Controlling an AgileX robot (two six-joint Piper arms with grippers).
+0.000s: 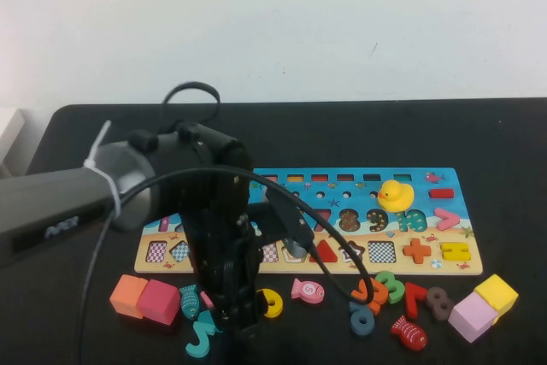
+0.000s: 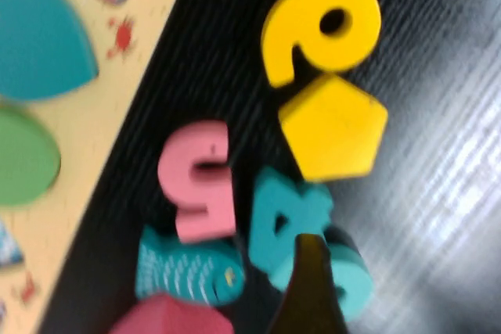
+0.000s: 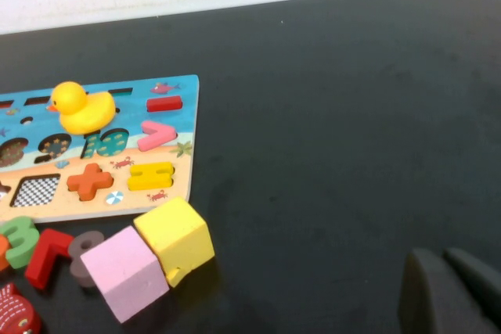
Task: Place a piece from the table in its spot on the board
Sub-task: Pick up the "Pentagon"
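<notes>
Left wrist view: teal piece [image 2: 301,232] at left tool [image 2: 309,287]

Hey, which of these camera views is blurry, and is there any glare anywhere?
Left wrist view: soft blur over the yellow pentagon and pink 5, with glare streaks on the black table beside the left gripper. High and right wrist views look sharper, without glare.

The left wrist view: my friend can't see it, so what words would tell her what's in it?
Seen from the left arm's wrist, the left gripper hangs low over a jumble of loose puzzle pieces on the black table: a teal piece, a pink 5, a yellow pentagon, a yellow 9 and a teal fish. The puzzle board lies beside them.
</notes>
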